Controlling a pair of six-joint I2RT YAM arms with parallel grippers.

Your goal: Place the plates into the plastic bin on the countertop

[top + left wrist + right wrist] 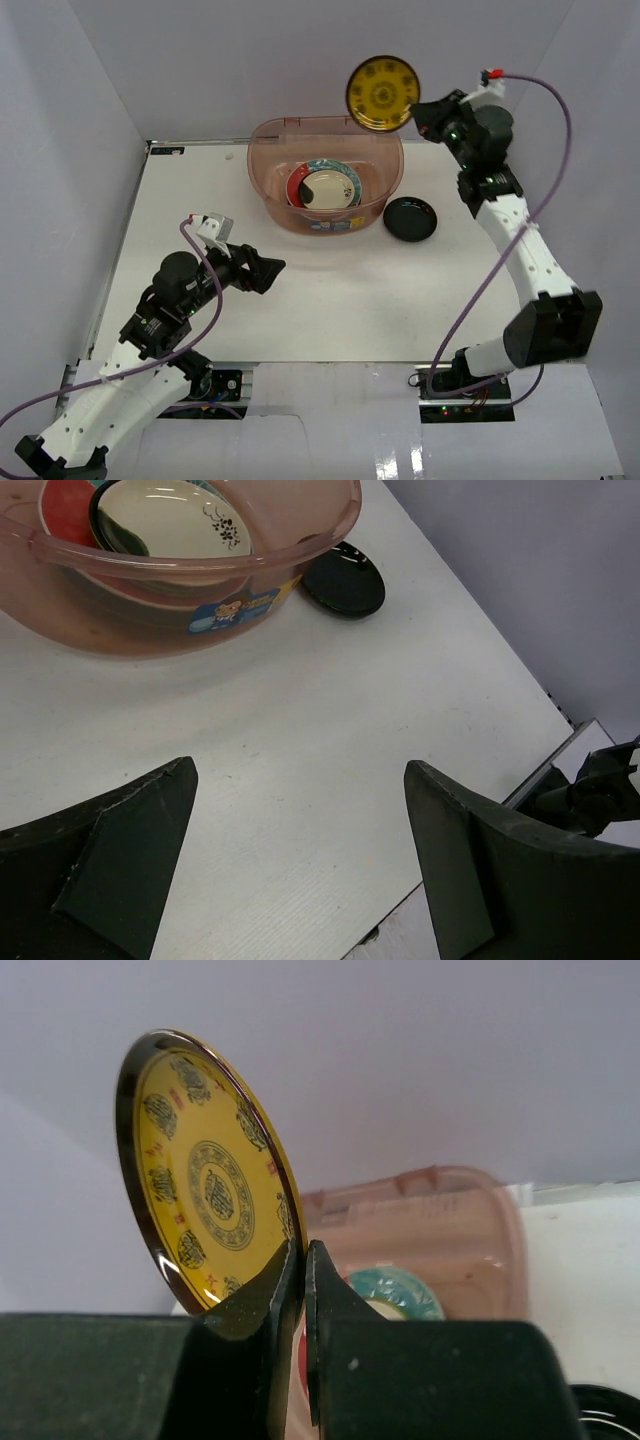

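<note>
A yellow-patterned plate [383, 94] [205, 1175] hangs on edge in the air, above the back right of the plastic bin [275, 205]. My right gripper [418, 112] [305, 1250] is shut on its lower rim. Inside the bin [120, 620] [440, 1220] lie stacked plates: a cream one [322, 187] [170, 515] on top, with a teal-flowered rim [395, 1288] and a red one [65, 505] beneath. A glossy black plate [410, 218] [345, 580] sits on the countertop [330, 290] just right of the bin. My left gripper [272, 272] [300, 770] is open and holds nothing, over the countertop left of and in front of the bin.
White walls close in the countertop at the back and on both sides. The table's near edge [470, 830] runs well short of my left fingertips. A purple cable [555, 150] loops from the right wrist down to its base.
</note>
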